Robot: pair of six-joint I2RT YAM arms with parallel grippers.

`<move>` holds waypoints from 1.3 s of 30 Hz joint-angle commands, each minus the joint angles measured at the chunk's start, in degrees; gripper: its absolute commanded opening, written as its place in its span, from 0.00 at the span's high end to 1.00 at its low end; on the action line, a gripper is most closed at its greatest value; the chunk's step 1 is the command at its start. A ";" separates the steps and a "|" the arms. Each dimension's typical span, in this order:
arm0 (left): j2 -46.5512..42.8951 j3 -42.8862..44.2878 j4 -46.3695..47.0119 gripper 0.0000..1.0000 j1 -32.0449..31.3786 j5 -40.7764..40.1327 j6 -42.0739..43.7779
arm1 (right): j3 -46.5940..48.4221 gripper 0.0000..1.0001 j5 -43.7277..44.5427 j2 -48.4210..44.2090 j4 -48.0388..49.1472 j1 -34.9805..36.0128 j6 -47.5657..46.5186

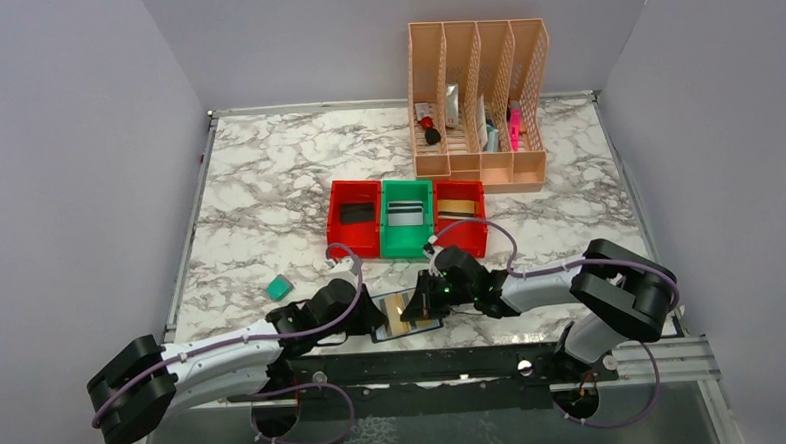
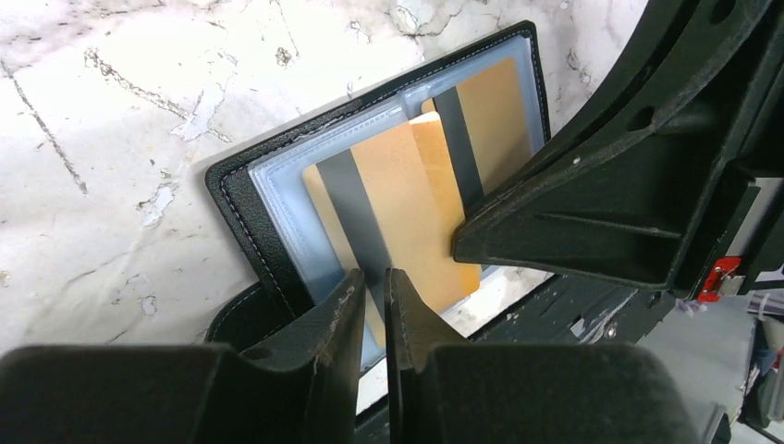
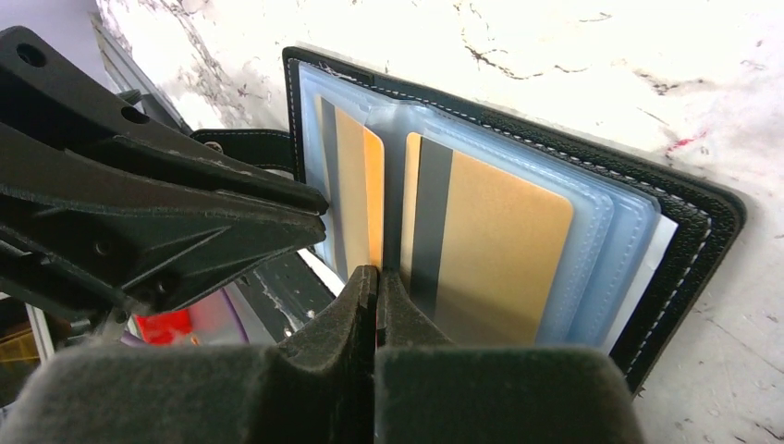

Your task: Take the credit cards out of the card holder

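The black card holder (image 1: 405,315) lies open at the table's near edge, between both grippers. Its blue-grey sleeves hold gold credit cards (image 2: 407,203) with dark stripes; two show in the right wrist view, one on each side of a raised sleeve leaf (image 3: 356,185) (image 3: 499,240). My left gripper (image 2: 373,277) is over the holder's left card. Its jaws are a narrow slit apart, and a striped card shows through the slit. My right gripper (image 3: 377,273) is shut, tips at the left card's protruding edge. I cannot tell whether it pinches that card.
Three bins stand behind the holder, red (image 1: 355,217), green (image 1: 407,216) and red (image 1: 459,217), with cards inside. A peach file organiser (image 1: 477,103) is at the back. A small teal object (image 1: 279,286) lies to the left. The black front rail (image 1: 455,362) runs just below the holder.
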 commanded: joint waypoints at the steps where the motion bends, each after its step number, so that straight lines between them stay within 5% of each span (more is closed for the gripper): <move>1: 0.33 -1.98 -1.33 0.83 -0.21 -2.17 -2.36 | -0.76 0.96 0.45 0.58 0.48 -0.14 0.31; 24: 1.09 -2.14 -5.22 0.85 -0.21 -3.90 -1.47 | -1.88 0.93 5.10 -5.79 -5.72 -1.12 -0.90; 30: -0.50 -2.81 -2.55 0.85 -0.21 -2.03 -0.06 | -5.53 0.78 3.63 -5.58 4.60 -1.12 1.99; 39: 0.25 -2.56 -1.65 0.86 -0.21 -0.08 1.22 | -4.05 0.75 1.85 0.95 10.10 -1.15 4.96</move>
